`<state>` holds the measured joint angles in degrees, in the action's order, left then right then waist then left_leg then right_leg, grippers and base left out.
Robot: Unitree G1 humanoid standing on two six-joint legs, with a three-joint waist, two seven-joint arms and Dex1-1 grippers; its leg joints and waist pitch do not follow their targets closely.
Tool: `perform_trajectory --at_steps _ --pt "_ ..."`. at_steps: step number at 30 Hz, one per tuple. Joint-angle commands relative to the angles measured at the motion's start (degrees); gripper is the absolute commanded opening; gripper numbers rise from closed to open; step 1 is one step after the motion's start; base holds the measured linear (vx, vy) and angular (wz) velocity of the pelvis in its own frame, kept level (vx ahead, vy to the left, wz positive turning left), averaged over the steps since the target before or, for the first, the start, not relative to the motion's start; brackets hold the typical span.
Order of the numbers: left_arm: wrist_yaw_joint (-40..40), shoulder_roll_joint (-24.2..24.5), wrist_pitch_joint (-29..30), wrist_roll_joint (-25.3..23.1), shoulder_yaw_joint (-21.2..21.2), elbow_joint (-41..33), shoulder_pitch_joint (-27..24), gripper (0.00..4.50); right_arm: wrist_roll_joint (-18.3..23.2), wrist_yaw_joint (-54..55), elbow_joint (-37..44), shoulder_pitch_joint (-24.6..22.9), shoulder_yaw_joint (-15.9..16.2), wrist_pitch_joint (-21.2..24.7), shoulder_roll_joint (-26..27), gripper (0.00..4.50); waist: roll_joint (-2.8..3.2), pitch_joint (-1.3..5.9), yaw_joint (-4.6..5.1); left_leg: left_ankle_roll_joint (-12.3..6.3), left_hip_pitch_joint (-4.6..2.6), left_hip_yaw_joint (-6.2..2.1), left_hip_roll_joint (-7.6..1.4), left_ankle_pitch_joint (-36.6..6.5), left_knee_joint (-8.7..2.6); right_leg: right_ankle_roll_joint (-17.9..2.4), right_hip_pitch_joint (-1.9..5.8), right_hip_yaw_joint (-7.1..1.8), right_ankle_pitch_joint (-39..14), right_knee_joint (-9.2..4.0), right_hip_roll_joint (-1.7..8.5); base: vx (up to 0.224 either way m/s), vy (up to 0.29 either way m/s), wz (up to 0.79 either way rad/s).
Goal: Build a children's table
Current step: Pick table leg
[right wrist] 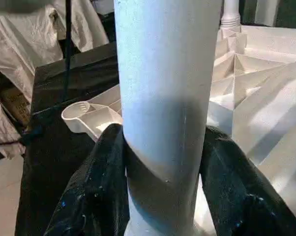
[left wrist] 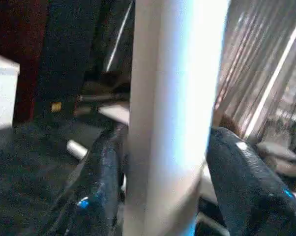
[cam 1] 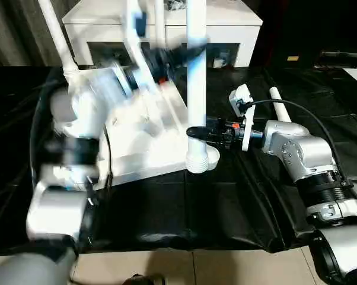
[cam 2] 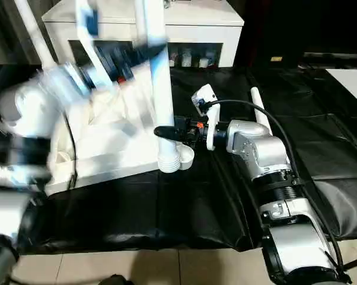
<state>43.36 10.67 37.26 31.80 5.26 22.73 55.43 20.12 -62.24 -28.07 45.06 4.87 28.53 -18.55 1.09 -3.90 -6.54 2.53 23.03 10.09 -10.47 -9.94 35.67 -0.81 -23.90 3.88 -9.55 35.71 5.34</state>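
Observation:
The children's table top (cam 1: 149, 133) lies upside down on the black cloth, ribs facing up. One white leg (cam 1: 196, 89) stands upright in its near right corner socket (cam 1: 209, 158). Low on that leg, just above the socket, my right gripper (cam 1: 196, 132) is shut, both fingers pressed to the tube (right wrist: 162, 73). My left gripper (cam 1: 193, 53) is high on the same leg and smeared by motion. Its fingers (left wrist: 106, 162) flank the tube with a thin gap on one side. Another leg (cam 1: 59, 35) stands at the far left corner. A loose leg (cam 1: 280, 104) lies on the cloth to the right.
A white cabinet (cam 1: 226, 24) stands right behind the table top. The black cloth (cam 1: 226, 208) covers a work table and ends above pale tiles (cam 1: 196, 267) near me. My right arm's cable (cam 1: 303, 110) arches over the loose leg.

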Motion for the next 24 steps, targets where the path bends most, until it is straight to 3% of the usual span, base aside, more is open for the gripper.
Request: perform_trajectory --at_steps 1,4,16,20,21,24 --pt "-0.41 0.00 -0.62 -1.00 -1.21 -1.80 0.05 2.91 0.43 0.07 1.45 1.60 -0.97 0.04 -0.01 1.77 -0.36 5.08 0.04 -1.68 -1.46 -0.60 -2.22 -9.39 -4.20 -14.65 3.61 -2.06 -7.02 -3.46 3.10 0.000 0.000 0.00" --pt "-0.88 -0.41 0.30 -0.65 -1.20 -2.20 -0.37 2.91 0.42 0.16 1.42 1.73 -1.00 0.07 0.08 1.77 -0.28 5.07 0.11 -1.50 -1.43 -0.64 -2.23 -9.41 -4.22 -14.64 3.62 -2.07 -7.07 -3.45 3.09 0.000 0.000 0.00" --pt "-3.99 -0.48 0.34 0.93 2.39 -1.88 0.16 1.90 -0.23 1.27 1.23 1.84 -1.02 -1.34 0.23 1.76 -0.02 5.09 0.15 -1.31 -1.59 -0.65 -2.16 -9.80 -4.19 -14.66 3.48 -2.03 -6.80 -3.44 2.98 0.000 0.000 0.00" --pt "-5.08 -0.65 0.54 1.38 3.08 -2.48 0.00 1.79 -0.70 2.24 0.74 2.07 -1.18 -2.32 0.40 1.76 -0.23 5.10 0.18 -1.31 -1.58 -0.65 -2.22 -9.77 -4.21 -14.84 3.50 -2.03 -6.19 -3.34 2.98 0.000 0.000 0.00" --pt "-5.09 -0.48 0.98 1.54 3.23 -2.79 0.13 1.76 -0.38 2.34 0.32 2.36 -1.44 -2.31 0.67 1.76 -0.57 5.07 0.25 -1.43 -1.56 -0.59 -2.19 -9.76 -4.25 -14.77 3.52 -2.04 -6.37 -3.44 2.98 0.000 0.000 0.00" --pt "-4.59 -0.13 1.64 1.69 3.06 -3.16 0.49 1.75 0.62 2.29 -0.19 2.90 -2.12 -1.06 0.90 2.46 -0.38 5.04 0.17 -1.70 -1.56 -0.60 -2.21 -9.45 -4.22 -14.77 3.46 -2.07 -6.82 -3.41 3.04 0.000 0.000 0.00"
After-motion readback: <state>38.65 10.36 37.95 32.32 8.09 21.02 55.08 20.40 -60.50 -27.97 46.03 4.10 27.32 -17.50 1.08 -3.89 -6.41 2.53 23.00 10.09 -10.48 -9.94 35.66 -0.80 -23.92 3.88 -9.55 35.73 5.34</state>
